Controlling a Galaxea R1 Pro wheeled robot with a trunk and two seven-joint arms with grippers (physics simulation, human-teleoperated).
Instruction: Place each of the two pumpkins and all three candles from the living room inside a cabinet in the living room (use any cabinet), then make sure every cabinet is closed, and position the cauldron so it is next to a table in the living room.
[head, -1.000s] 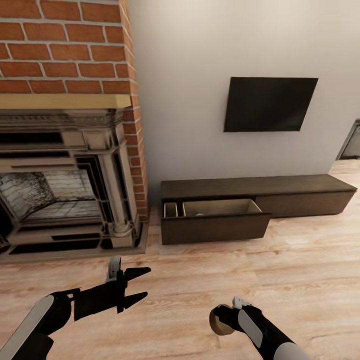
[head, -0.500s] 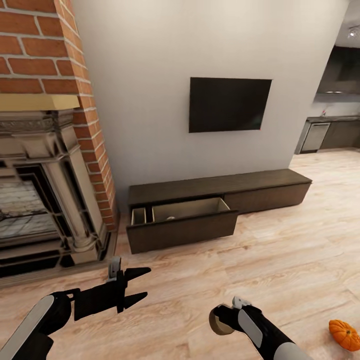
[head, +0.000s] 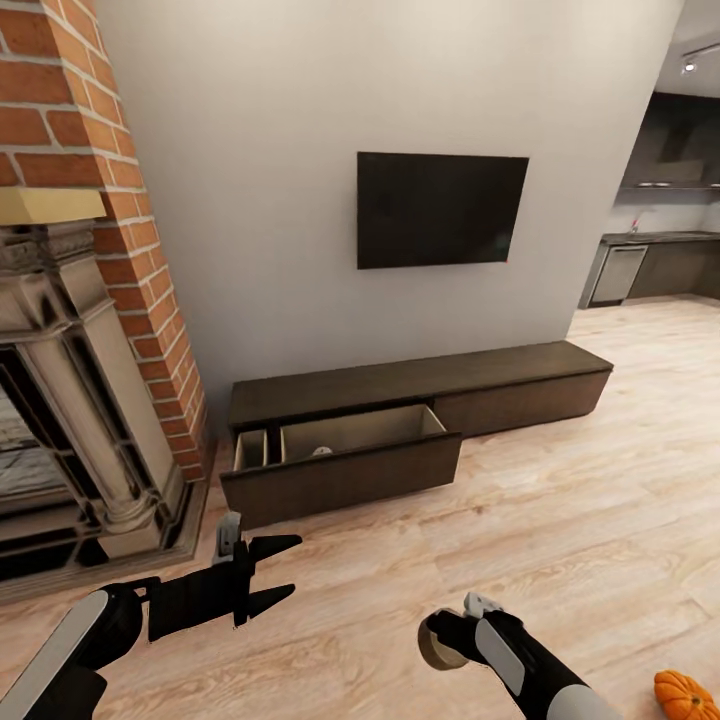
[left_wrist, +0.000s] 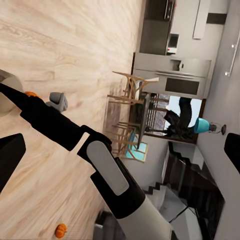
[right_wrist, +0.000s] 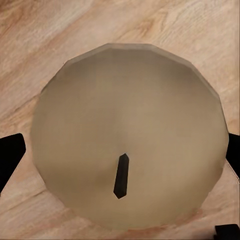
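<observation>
My right gripper (head: 447, 636) hangs low over the wood floor, shut on a candle (head: 431, 646). In the right wrist view the candle's cream top (right_wrist: 127, 135) with its dark wick sits between the two black fingers (right_wrist: 10, 156). The left gripper (head: 284, 570) is open and holds nothing. Ahead against the wall stands the cabinet (head: 420, 375), a long low dark unit. Its left drawer (head: 345, 472) is pulled out, with a small pale object (head: 320, 452) inside. One pumpkin (head: 686, 695) lies on the floor at the lower right. Another small pumpkin (left_wrist: 60, 230) shows in the left wrist view.
A brick fireplace (head: 70, 330) with a stone surround fills the left side. A dark TV (head: 442, 208) hangs above the cabinet. The kitchen (head: 660, 260) opens at the far right. Open wood floor (head: 560, 540) lies between me and the cabinet.
The head view has swung to the right: fireplace and cabinet slid left in the picture, and the kitchen and a pumpkin came into view. Both arms keep their pose.
</observation>
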